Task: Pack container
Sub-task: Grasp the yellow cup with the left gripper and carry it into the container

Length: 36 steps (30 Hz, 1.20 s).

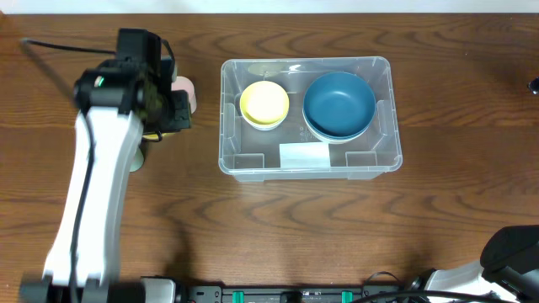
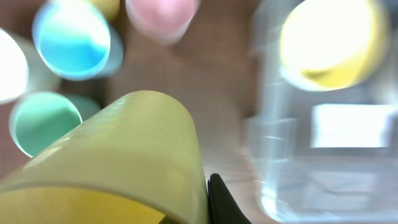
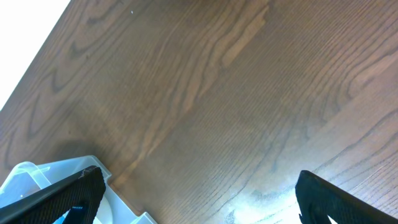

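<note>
The clear rectangular container stands mid-table with a white label on its bottom. Inside it are a yellow bowl and a blue bowl. My left gripper is left of the container, shut on a yellow-green cup lying on its side in the jaws. One black finger presses the cup's wall. The container shows blurred to the right in the left wrist view. My right gripper is open and empty over bare wood, with the container's corner at its left finger.
Several cups stand left of the container: blue, pink, green and white. The pink cup shows beside the left arm from overhead. The right arm is at the front right corner.
</note>
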### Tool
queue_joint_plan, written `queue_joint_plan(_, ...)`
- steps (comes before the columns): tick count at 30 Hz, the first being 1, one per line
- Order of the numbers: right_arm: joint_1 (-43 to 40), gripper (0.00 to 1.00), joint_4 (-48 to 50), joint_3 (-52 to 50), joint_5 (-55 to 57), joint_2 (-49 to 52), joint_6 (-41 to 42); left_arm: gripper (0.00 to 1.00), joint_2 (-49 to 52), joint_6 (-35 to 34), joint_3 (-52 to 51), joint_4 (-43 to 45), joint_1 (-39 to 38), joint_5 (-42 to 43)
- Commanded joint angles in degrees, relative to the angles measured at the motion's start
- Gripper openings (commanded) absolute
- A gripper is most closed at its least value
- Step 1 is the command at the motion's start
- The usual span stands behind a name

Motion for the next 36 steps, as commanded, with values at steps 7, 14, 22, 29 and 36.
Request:
queue_joint_plan(7, -0.2, 0.99, -0.02, 0.68, -0.17, 0.35, -0.83, 0.05, -3.61, -3.19, 0.55, 6.03, -21.51, -0.37)
queue_joint_plan(14, -0.2, 0.99, -0.04, 0.68, -0.17, 0.35, -0.83, 0.06, 7.34, -3.17, 0.55, 9.53, -29.9, -2.01)
queue_joint_plan(22, -0.2, 0.99, -0.04, 0.68, -0.17, 0.35, -0.83, 0.06, 16.59, -3.15, 0.55, 10.49, -33.77, -2.01)
queue_joint_plan(29, -0.2, 0.99, -0.04, 0.68, -0.17, 0.35, -0.83, 0.06, 19.56, -2.95, 0.48, 13.11, -34.64, -2.01)
queue_joint_plan(36, -0.2, 0.99, -0.02, 0.68, -0.17, 0.35, -0.83, 0.06, 23.5, -2.73, 0.48, 14.05, -34.64, -2.25)
